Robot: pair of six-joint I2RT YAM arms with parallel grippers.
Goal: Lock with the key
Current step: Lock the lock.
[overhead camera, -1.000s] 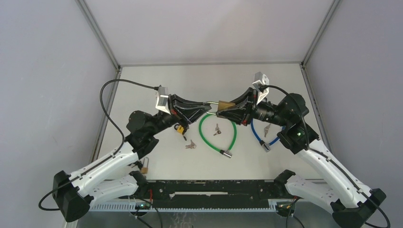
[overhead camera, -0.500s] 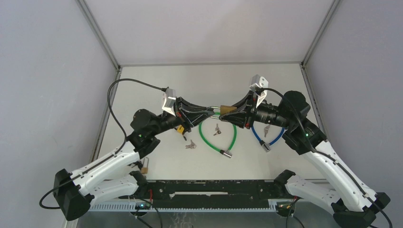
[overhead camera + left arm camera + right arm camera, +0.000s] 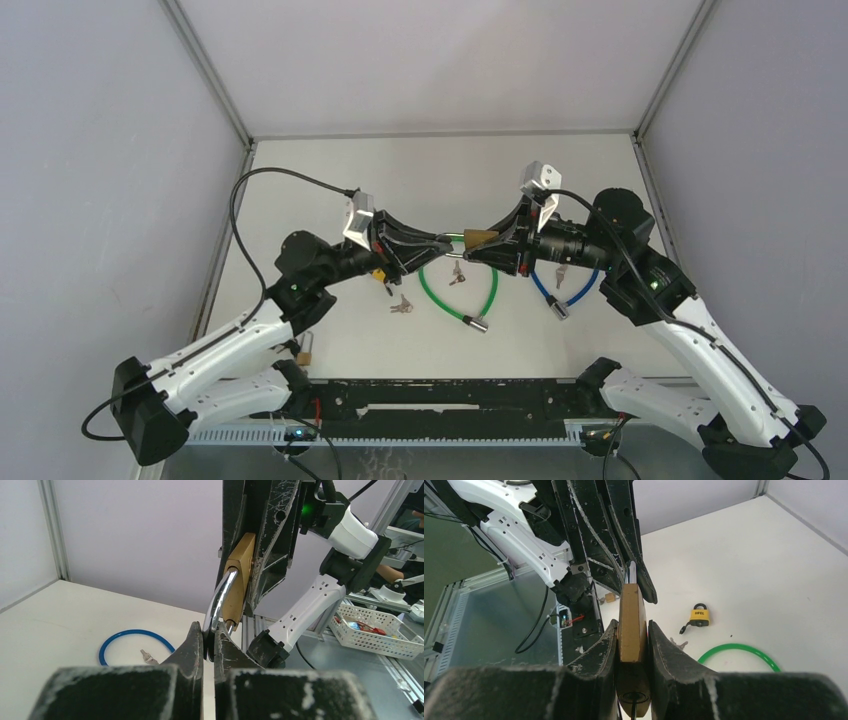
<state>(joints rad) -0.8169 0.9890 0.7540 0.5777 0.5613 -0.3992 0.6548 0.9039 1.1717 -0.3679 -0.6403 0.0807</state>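
Note:
A brass padlock [image 3: 481, 238] with a silver shackle [image 3: 218, 600] is held in the air over the table's middle. My right gripper [image 3: 474, 247] is shut on its brass body [image 3: 631, 622]; the jaws press both flat sides [image 3: 632, 624]. My left gripper [image 3: 445, 242] is shut on the shackle, which is pinched between its fingertips [image 3: 208, 631]. A keyhole [image 3: 634, 697] shows at the lock's bottom with a thin dark thing in it; I cannot tell whether that is a key.
On the table lie a yellow padlock [image 3: 378, 272], a green cable lock [image 3: 488, 290], a blue cable loop [image 3: 545, 290], loose keys [image 3: 401, 305] [image 3: 458, 273] and a small brass padlock [image 3: 305, 348] near the front left.
Both grippers have sunk a little with the padlock. The right wrist has tilted up. Both grips are unchanged.

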